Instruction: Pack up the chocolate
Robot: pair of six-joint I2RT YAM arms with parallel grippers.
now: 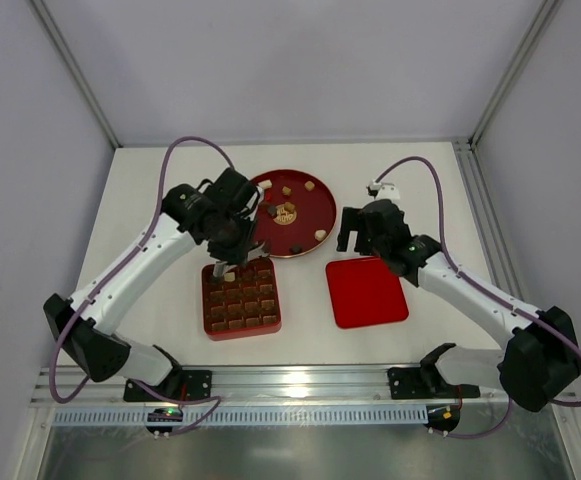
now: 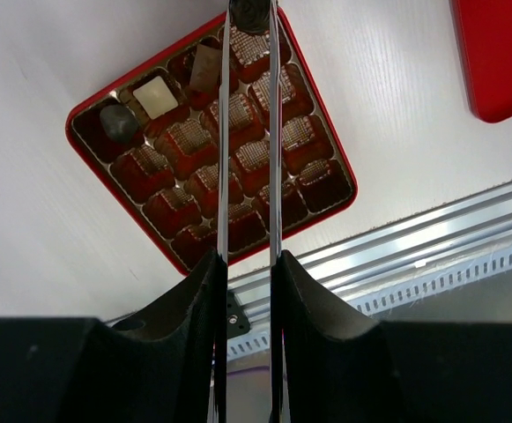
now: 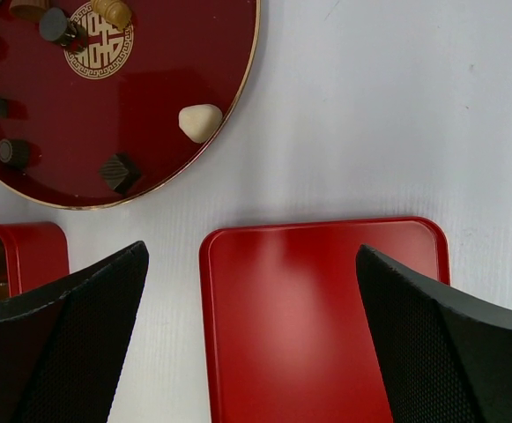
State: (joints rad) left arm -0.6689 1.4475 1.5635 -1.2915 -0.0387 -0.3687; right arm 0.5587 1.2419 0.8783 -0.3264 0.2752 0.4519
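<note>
White surface (image 1: 410, 180) carries a round red plate (image 1: 315, 208), a square lid (image 1: 366, 292) and a gridded tray (image 1: 242, 333). Right pincer (image 3: 251, 256) hangs wide open, empty, over the lid. Left pincer (image 1: 234, 262) nips a dark chocolate (image 2: 252, 11) above the tray; three pieces fill edge cells, more lie on the plate.

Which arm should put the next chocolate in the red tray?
Left. The left gripper pinches a dark chocolate above the tray, so it looks ready to drop it in. The right gripper is open and empty, over the lid.
</note>
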